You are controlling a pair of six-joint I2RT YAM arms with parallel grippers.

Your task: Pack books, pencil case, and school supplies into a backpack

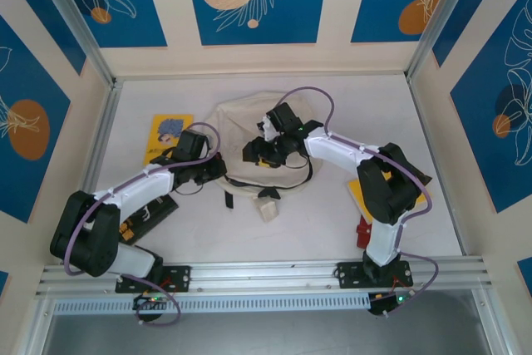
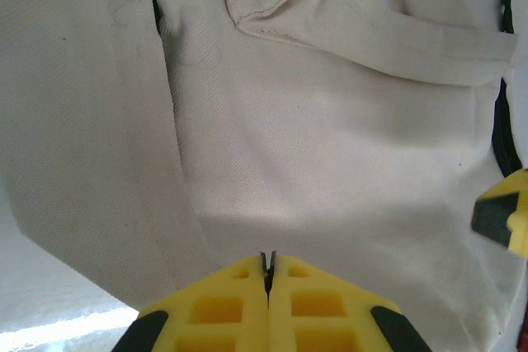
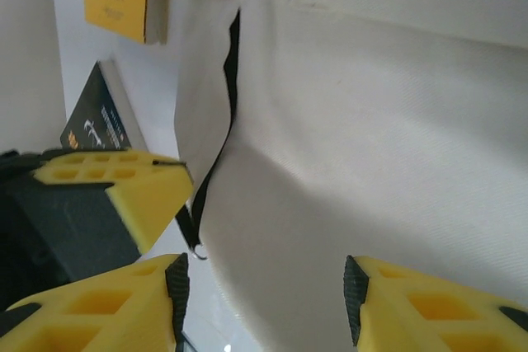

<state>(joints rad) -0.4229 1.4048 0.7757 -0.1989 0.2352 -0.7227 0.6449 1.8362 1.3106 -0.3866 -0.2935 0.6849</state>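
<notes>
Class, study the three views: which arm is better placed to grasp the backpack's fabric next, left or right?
Probably right. The right gripper stands open over the backpack, beside its zipper. The left gripper is shut at the fabric and would have to reopen first.

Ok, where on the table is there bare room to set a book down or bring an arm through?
Bare table: between the two arm bases, nearer than the backpack; the far strip between backpack and back wall; the far right corner. Crowded: left gripper and right gripper at the backpack, and the left side around the yellow book.
</notes>
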